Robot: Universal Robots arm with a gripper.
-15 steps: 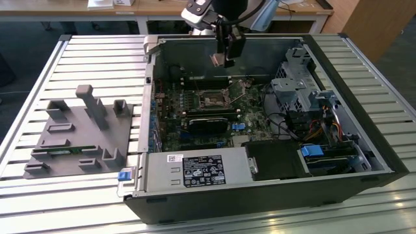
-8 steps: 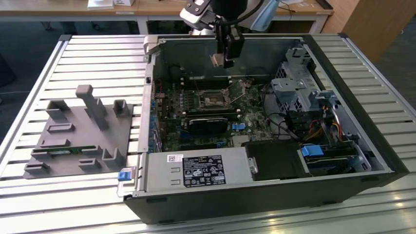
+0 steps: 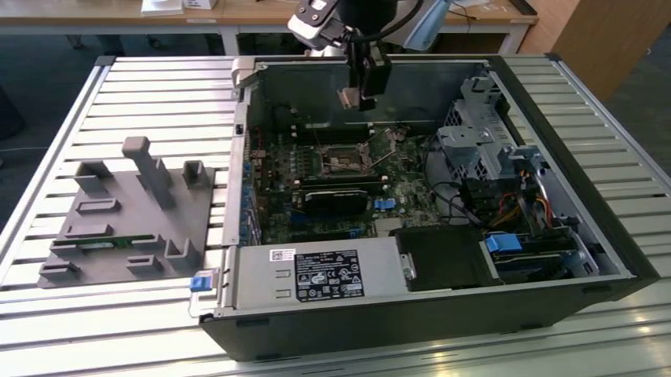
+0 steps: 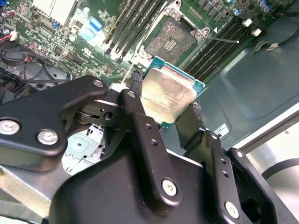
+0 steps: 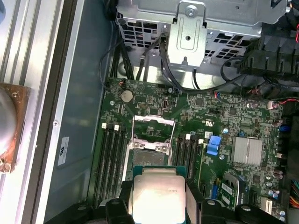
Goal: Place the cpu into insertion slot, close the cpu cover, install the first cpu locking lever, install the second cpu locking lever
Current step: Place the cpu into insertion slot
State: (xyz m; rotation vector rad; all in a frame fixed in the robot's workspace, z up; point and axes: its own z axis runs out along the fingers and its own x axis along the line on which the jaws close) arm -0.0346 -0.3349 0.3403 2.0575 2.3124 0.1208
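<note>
1. At the exterior view's left, a grey fixture block (image 3: 126, 212) sits on the slatted table (image 3: 63, 102), well apart from the work. Its lower pockets hold a green circuit board, likely a memory stick.
2. Centre: the open computer case (image 3: 419, 314) lies on its side so the motherboard (image 3: 404, 177) faces up, presumably to give the arm a straight approach from above.
3. The gripper (image 3: 363, 100) hangs over the board, pinching the cpu (image 4: 169, 93) by two opposite edges. One black finger (image 4: 140, 116) sits on each side, metal top uncovered. Judged reason: an edge hold keeps the underside contacts untouched.
4. The cpu is in the air, apart from the insertion slot (image 5: 149, 155), which lies near beneath it, dark centre bare.
5. The cpu cover (image 5: 154, 120) appears swung up at the slot's far edge, likely so the chip can drop in. Locking levers: cannot pick them out with confidence.
6. Exterior view's right: a drive cage (image 3: 477, 141) and cables. In both wrist views the gripper's own body hides the chip's near edge.
</note>
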